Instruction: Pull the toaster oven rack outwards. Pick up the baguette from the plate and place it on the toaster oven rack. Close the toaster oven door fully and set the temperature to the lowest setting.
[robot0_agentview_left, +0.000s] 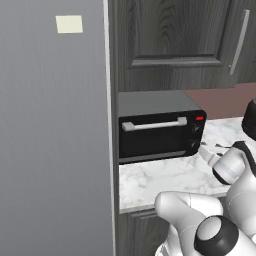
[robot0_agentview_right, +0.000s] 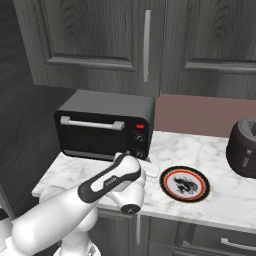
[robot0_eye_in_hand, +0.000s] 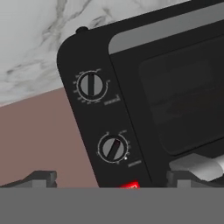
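The toaster oven (robot0_agentview_left: 160, 127) (robot0_agentview_right: 105, 125) stands on the marble counter with its door (robot0_agentview_left: 152, 140) (robot0_eye_in_hand: 183, 92) shut and the silver handle (robot0_agentview_left: 155, 124) on top. The toaster oven rack and the baguette are hidden. The plate (robot0_agentview_right: 185, 183) lies to the oven's right with nothing on it. My gripper (robot0_agentview_left: 209, 155) (robot0_eye_in_hand: 111, 179) is open, just in front of the oven's right side. The hand view is rolled upside down and faces the two knobs (robot0_eye_in_hand: 92, 84) (robot0_eye_in_hand: 113, 148) and the red light (robot0_eye_in_hand: 130, 185). Nothing is between the fingertips (robot0_eye_in_hand: 41, 177).
A large dark rounded vessel (robot0_agentview_right: 245, 147) (robot0_agentview_left: 250, 119) stands at the right end of the counter (robot0_agentview_left: 160, 180). A tall grey panel (robot0_agentview_left: 55, 125) walls off the left side. Dark wall cabinets (robot0_agentview_right: 145, 45) hang above the oven.
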